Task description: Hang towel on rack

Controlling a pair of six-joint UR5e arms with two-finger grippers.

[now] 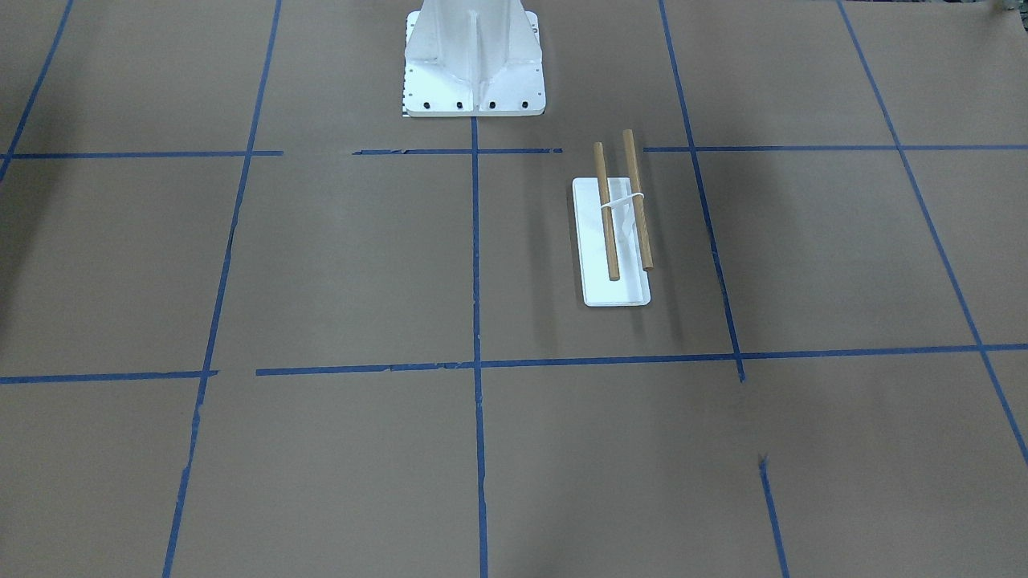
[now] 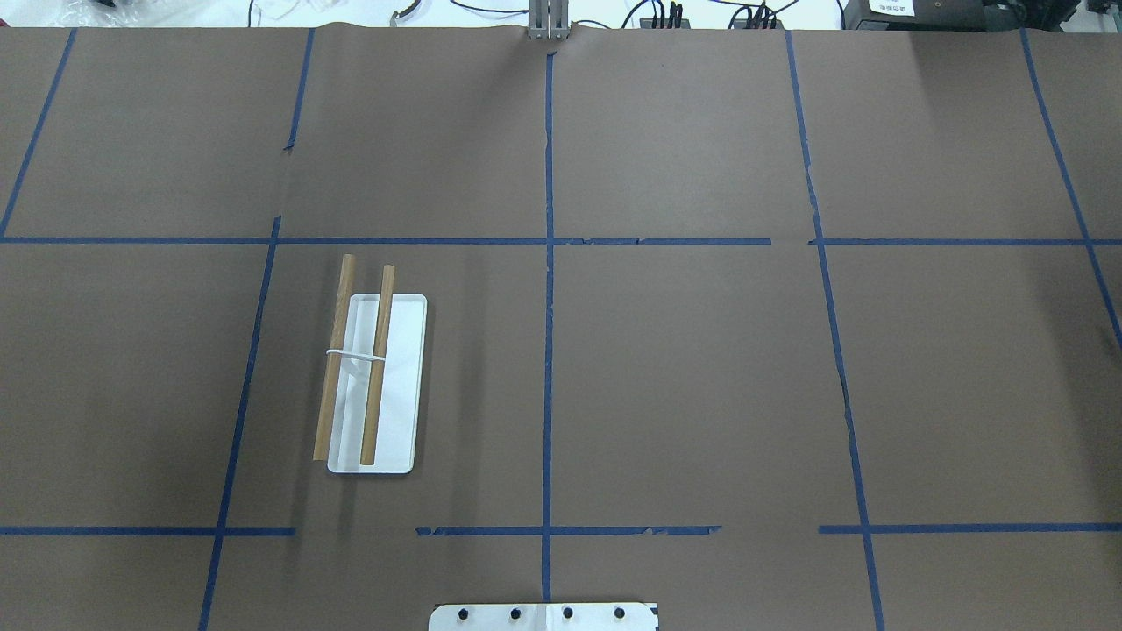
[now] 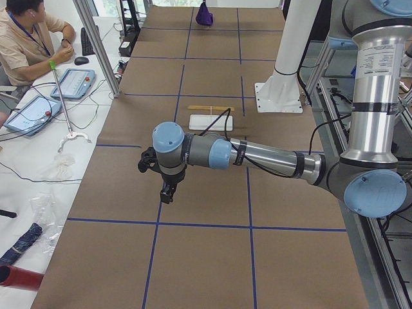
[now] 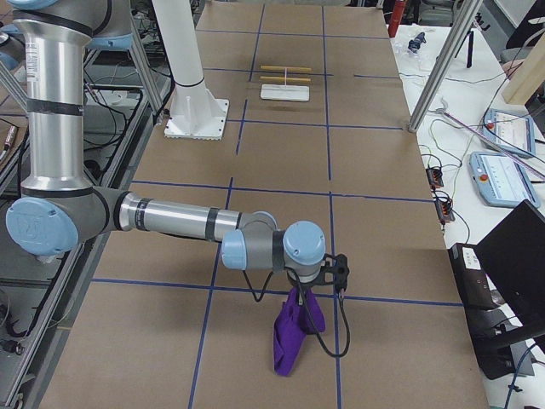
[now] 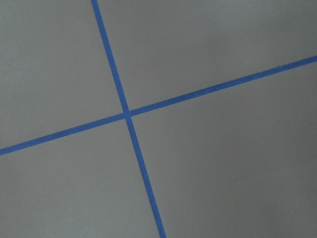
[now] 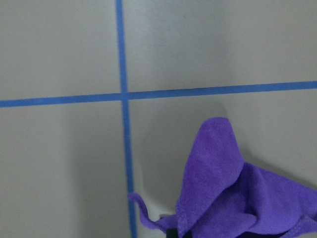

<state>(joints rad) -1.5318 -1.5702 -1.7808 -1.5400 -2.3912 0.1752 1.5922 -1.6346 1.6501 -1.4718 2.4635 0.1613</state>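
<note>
The rack [image 1: 614, 241] stands on the brown table, two wooden dowels over a white base; it also shows in the overhead view [image 2: 377, 386]. Both dowels are bare. The purple towel [image 4: 294, 336] hangs bunched from my right gripper [image 4: 300, 294] above the table, far from the rack at the table's right end. In the right wrist view the towel [image 6: 233, 198] fills the lower right, lifted over a blue tape cross and hiding the fingers. My left gripper [image 3: 166, 195] hovers over bare table near the left end; I cannot tell if it is open or shut.
The white bolted robot pedestal [image 1: 474, 80] stands at the table's robot side, near the rack. An operator [image 3: 26, 38] sits at a side desk with tablets. Blue tape lines [image 2: 548, 263] grid the brown paper.
</note>
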